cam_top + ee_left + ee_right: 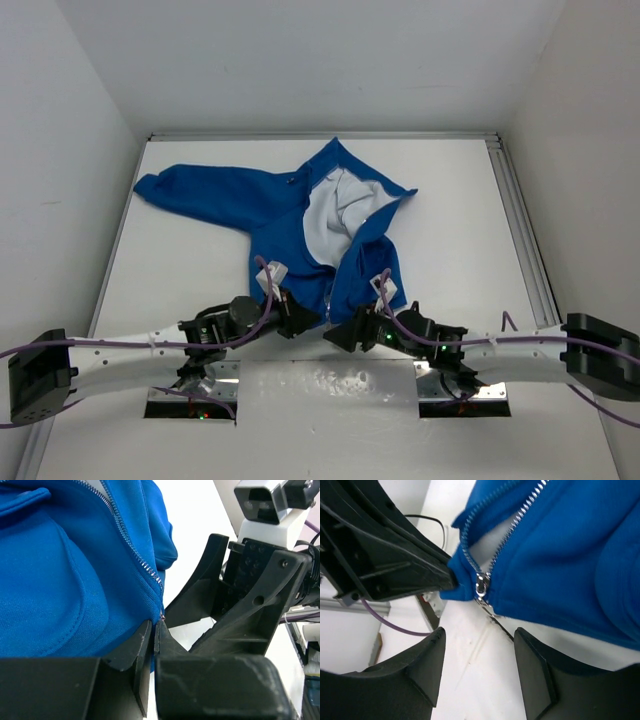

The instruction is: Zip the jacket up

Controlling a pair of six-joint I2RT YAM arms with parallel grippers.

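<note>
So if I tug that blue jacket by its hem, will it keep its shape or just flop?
Probably flop: the jacket lies rumpled and folded, so likely soft fabric. It may well slide on the smooth table. It bunches where the left fingers pinch it, so expect some stretch.

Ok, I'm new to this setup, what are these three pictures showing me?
Two robot arms are bolted at the near edge of a white table. The overhead picture looks down from behind them; the other two come from cameras on each wrist. A bright royal-blue fabric jacket with pale lining lies spread out, front mostly unzipped. The left claw is pinched shut on the jacket's bottom hem beside the zipper. The right claw is open, holding nothing, with the metal zipper slider just beyond its fingers.
</note>
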